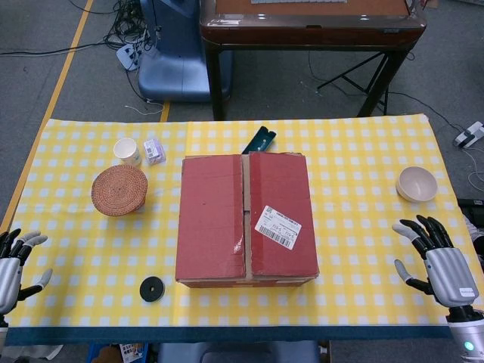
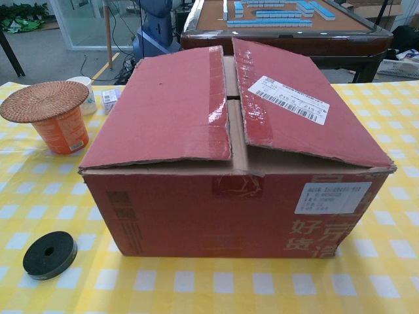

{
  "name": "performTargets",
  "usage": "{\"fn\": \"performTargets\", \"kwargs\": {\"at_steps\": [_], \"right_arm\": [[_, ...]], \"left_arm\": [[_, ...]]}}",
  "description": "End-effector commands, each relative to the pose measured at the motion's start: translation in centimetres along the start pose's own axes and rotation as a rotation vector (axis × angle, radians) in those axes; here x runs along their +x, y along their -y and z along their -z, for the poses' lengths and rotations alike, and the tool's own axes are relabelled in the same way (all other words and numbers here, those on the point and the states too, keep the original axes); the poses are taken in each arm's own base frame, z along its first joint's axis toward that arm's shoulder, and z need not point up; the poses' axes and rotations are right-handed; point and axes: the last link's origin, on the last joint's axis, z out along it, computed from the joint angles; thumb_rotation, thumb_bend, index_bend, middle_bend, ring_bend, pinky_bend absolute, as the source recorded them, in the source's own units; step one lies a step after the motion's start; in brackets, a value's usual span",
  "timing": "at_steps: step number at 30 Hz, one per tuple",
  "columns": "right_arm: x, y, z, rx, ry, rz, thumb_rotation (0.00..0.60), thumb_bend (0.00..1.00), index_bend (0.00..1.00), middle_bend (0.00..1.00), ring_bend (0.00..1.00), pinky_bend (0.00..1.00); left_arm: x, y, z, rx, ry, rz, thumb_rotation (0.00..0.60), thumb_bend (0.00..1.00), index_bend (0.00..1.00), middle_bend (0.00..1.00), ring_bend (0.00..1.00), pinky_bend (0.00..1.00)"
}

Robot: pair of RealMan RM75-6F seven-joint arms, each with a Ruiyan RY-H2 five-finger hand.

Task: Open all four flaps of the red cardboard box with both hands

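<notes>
Red cardboard box sits mid-table, both top flaps lying closed, seam slightly gapped. Left hand and right hand hover above the table edges, fingers spread, empty. No flap opened yet; inner flaps presumably shut, hidden.

left of red box: open room, but black ring near, lidded cup far | right: wide open, white bowl far | near edge: thin strip
</notes>
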Motion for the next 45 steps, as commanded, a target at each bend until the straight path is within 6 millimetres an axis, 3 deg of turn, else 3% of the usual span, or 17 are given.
{"fn": "performTargets", "kwargs": {"at_steps": [1, 17, 30, 32, 37, 38, 40, 45], "right_arm": [[0.0, 0.0, 0.0, 0.001, 0.001, 0.000, 0.600, 0.34, 0.20, 0.16, 0.04, 0.03], [0.5, 1.3, -0.6, 0.062, 0.013, 0.010, 0.600, 0.34, 0.20, 0.16, 0.04, 0.03], [1.4, 9.9, -6.1, 0.392, 0.134, 0.025, 0.600, 0.36, 0.18, 0.15, 0.04, 0.03], [1.6, 11.4, -7.1, 0.442, 0.159, 0.035, 0.600, 0.44, 0.18, 0.15, 0.04, 0.03], [1.8, 15.1, -9.8, 0.564, 0.177, 0.071, 0.600, 0.89, 0.18, 0.18, 0.04, 0.03], [1.8, 15.8, -10.3, 0.583, 0.179, 0.076, 0.600, 0.95, 0.18, 0.19, 0.04, 0.03], [1.7, 17.5, -11.4, 0.622, 0.193, 0.083, 0.600, 1.00, 0.18, 0.20, 0.04, 0.03], [1.1, 20.8, -14.0, 0.685, 0.232, 0.116, 0.600, 1.00, 0.20, 0.24, 0.05, 0.03]], "left_arm": [[0.0, 0.0, 0.0, 0.000, 0.000, 0.000, 0.600, 0.32, 0.29, 0.20, 0.07, 0.00], [0.0, -0.1, 0.2, -0.007, -0.001, 0.004, 0.600, 0.32, 0.29, 0.20, 0.07, 0.00], [0.6, 0.0, 0.6, -0.009, -0.013, 0.009, 0.600, 0.32, 0.29, 0.20, 0.07, 0.00], [0.7, 0.1, 0.7, -0.008, -0.014, 0.010, 0.600, 0.32, 0.29, 0.20, 0.07, 0.00], [0.8, 0.1, 0.9, -0.006, -0.016, 0.010, 0.600, 0.32, 0.29, 0.20, 0.07, 0.00], [0.8, 0.1, 0.9, -0.006, -0.015, 0.011, 0.600, 0.32, 0.29, 0.20, 0.07, 0.00], [0.9, 0.1, 0.9, -0.006, -0.016, 0.012, 0.600, 0.32, 0.29, 0.20, 0.07, 0.00], [0.9, 0.4, 1.1, -0.001, -0.015, 0.012, 0.600, 0.32, 0.29, 0.20, 0.07, 0.00]]}}
